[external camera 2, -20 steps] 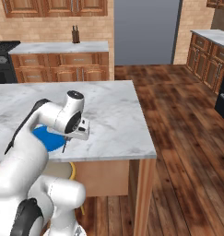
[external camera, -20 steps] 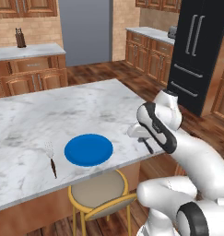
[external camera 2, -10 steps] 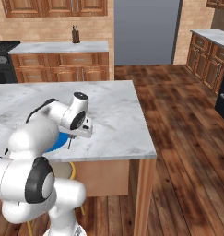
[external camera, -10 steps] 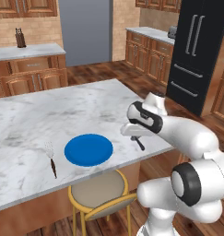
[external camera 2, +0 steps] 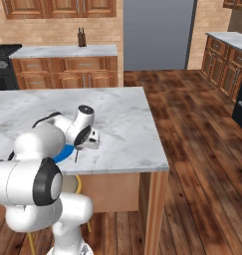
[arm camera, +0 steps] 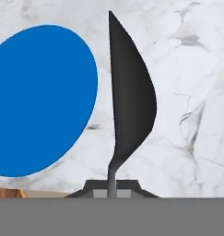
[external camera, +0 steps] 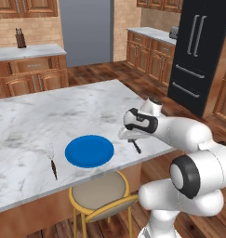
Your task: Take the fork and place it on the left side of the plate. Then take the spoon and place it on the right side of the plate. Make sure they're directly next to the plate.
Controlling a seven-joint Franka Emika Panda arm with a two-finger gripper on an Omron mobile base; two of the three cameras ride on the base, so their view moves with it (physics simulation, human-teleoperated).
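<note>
The spoon (arm camera: 130, 97) is being held between the closed jaws of the gripper (external camera: 133, 140), just to the right of the plate (external camera: 89, 151) and above the marble counter (external camera: 49, 116). The fork (external camera: 52, 161) is being left lying on the counter just left of the plate.

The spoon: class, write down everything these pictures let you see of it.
The spoon is dark grey metal, with an oval bowl narrowing to a thin handle. The shut hand pinches its handle, with the bowl pointing away from the hand. It hangs over the marble counter, just right of the blue plate. Whether it touches the counter cannot be told.
</note>
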